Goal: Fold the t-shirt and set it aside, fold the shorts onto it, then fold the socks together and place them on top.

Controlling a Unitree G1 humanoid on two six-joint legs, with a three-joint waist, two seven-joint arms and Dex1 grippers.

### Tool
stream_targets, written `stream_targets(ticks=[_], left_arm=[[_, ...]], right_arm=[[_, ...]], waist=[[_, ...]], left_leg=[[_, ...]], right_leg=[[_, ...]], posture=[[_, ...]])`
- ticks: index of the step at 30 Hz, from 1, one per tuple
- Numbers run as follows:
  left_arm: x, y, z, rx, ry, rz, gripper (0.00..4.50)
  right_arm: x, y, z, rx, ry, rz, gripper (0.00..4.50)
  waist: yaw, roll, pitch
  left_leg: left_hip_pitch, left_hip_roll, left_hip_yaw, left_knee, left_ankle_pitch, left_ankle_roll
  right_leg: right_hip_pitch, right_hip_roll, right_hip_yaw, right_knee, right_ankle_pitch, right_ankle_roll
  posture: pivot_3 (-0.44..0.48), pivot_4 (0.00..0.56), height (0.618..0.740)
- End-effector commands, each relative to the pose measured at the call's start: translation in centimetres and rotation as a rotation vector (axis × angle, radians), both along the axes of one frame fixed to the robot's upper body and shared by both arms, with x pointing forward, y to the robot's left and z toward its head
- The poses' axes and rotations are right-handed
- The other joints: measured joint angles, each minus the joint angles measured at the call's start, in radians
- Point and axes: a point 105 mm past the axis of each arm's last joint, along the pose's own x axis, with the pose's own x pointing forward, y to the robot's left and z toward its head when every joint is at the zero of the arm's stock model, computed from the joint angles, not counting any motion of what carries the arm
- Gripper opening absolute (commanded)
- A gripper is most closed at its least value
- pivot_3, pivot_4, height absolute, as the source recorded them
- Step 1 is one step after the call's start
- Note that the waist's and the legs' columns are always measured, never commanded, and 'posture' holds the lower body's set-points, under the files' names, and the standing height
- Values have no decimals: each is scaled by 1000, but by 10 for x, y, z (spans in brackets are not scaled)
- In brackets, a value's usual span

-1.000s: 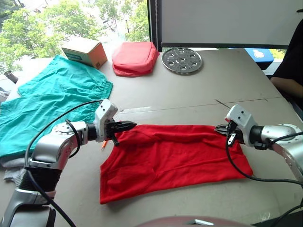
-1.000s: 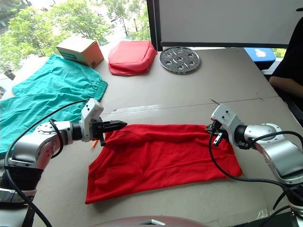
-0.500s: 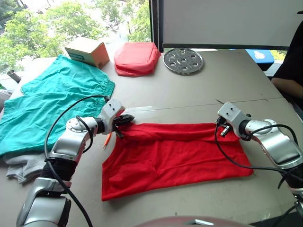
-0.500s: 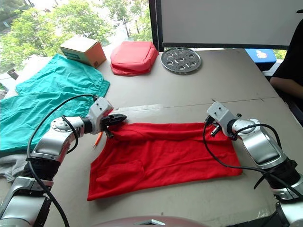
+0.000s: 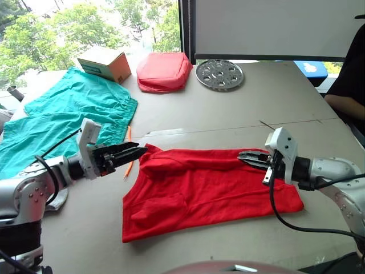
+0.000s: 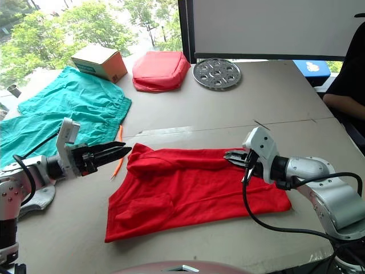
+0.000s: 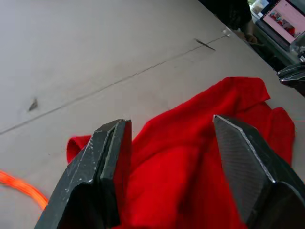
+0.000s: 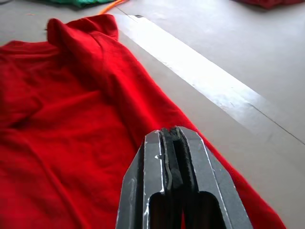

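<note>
With both arms low over the table (image 5: 228, 114), I see the left gripper (image 5: 141, 150) spread apart, holding nothing, tips just off the far-left corner of the t-shirt (image 5: 211, 188). Left wrist view confirms it: the two black fingers (image 7: 102, 157) stand well apart with red cloth showing between them and an orange cord at the edge of that view.

Right gripper (image 5: 244, 155) has its fingers pressed together, flat against each other in the right wrist view (image 8: 175, 191). It sits over the far edge of the t-shirt, toward the right end. Can't tell from here whether any cloth is pinched in it.

T-shirt lies mid-table in front of me, folded into a wide band, far edge rolled into a ridge, left end bunched up in a small peak.

Shorts (image 5: 63, 120) spread out flat on the far left, well apart from the t-shirt, orange drawstring (image 5: 128, 154) trailing onto the table between them.

Far side: cardboard box (image 5: 102, 61) on the upper edge of the shorts, red padded pouch (image 5: 163, 71) beside it, round perforated metal disc (image 5: 219, 73) right of that.

Person's dark sleeve (image 5: 351, 68) at the right edge.
</note>
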Motion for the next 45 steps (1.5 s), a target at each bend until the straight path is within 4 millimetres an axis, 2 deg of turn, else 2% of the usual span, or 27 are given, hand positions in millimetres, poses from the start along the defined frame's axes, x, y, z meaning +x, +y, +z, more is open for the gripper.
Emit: stream_targets(ticks=[1, 3, 6, 13, 14, 16, 18, 21, 22, 24, 27, 31, 34, 37, 45], left_arm=[[-33, 3, -11, 51, 75, 9, 3925], [-42, 5, -30, 82, 106, 43, 3925], [-42, -5, -40, 60, 100, 52, 3925], [-21, -18, -53, 58, 37, 87, 3925], [-17, -19, -56, 79, 21, 87, 3408], [-9, -22, -61, 108, -1, 85, 2730], [-5, -25, -64, 113, -11, 70, 1660], [3, -28, -55, 30, 1, 51, 322], [5, -27, -48, -17, 25, 45, 33], [6, -25, -40, -88, 87, 24, 33], [2, -13, -27, -224, 315, -31, 33], [5, -3, -28, -227, 483, -24, 33], [11, 0, -29, -219, 527, -6, 33], [19, -2, -14, -322, 552, -20, 33], [9, -25, 17, -394, 565, -231, 33]], right_arm=[[-17, 12, 14, 55, -47, 87, 0], [-20, 15, 14, 65, -44, 105, 0], [-21, 15, 13, 69, -44, 112, 0], [-20, 8, 8, 39, -60, 95, 0], [-21, 8, 8, 41, -63, 90, 0], [-21, 7, 7, 43, -64, 81, 0], [-21, 6, 6, 43, -65, 75, 0], [-22, 6, 4, 38, -70, 61, 0], [-22, 5, 4, 38, -72, 55, 0], [-21, 5, 5, 38, -75, 48, 0], [-20, 4, 6, 36, -80, 43, 0], [-19, 5, 7, 37, -84, 40, 0], [-19, 6, 7, 36, -85, 37, 0], [-20, 6, 6, 29, -76, 32, 0], [-20, 4, 5, 13, -70, 18, 0]], waist=[[-4, 0, -1], [-3, 1, 0], [9, 0, -1], [13, -1, -1], [11, -1, -2], [7, -1, -2], [4, -1, -2], [3, -1, -2], [3, -1, -1], [3, -1, -1], [0, -2, -2], [-1, -1, -1], [1, -2, -1], [2, -4, -1], [0, -6, 0]], left_leg=[[0, 0, 0, 0, 0, 0], [4, 0, 3, -2, 0, 0], [3, 0, 2, -2, 0, -1], [2, -1, 2, -2, 0, -1], [2, -1, 2, -2, 0, -1], [2, -1, 2, -3, 0, -1], [2, -1, 2, -3, 0, -1], [2, -1, 2, -3, 0, -1], [2, -1, 2, -3, 0, -1], [1, -1, 2, -2, 0, -1], [1, -1, 2, -2, 0, -1], [2, -2, 2, -3, 0, -1], [2, -2, 2, -3, 0, -1], [2, -2, 2, -3, 0, -1], [2, -1, 2, -3, 0, -1]], right_leg=[[-1, 0, 0, 0, 0, 0], [1, 0, 3, 0, 0, 0], [0, 0, 2, 0, 0, -1], [0, -1, 2, 0, 0, -1], [-1, -1, 2, 0, 0, -1], [-1, 0, 2, 0, 0, -1], [-1, 0, 2, 0, 0, -1], [-1, 0, 2, -1, 0, -1], [-1, 0, 2, -1, 0, -1], [-1, 0, 1, 0, 0, -1], [-1, 1, 1, 0, 0, -1], [-1, 3, 1, 0, -1, 1], [-1, 2, 1, 0, 0, 0], [-1, 2, 2, 0, 0, -1], [-1, 1, 2, 0, 0, -1]], posture=[[0, 150, 740], [0, 150, 740], [0, 150, 740], [0, 150, 740], [0, 150, 740], [0, 150, 740], [0, 150, 740], [0, 150, 740], [0, 150, 740], [0, 150, 740], [0, 150, 740], [0, 150, 740], [0, 150, 740], [0, 150, 740], [0, 150, 740]])
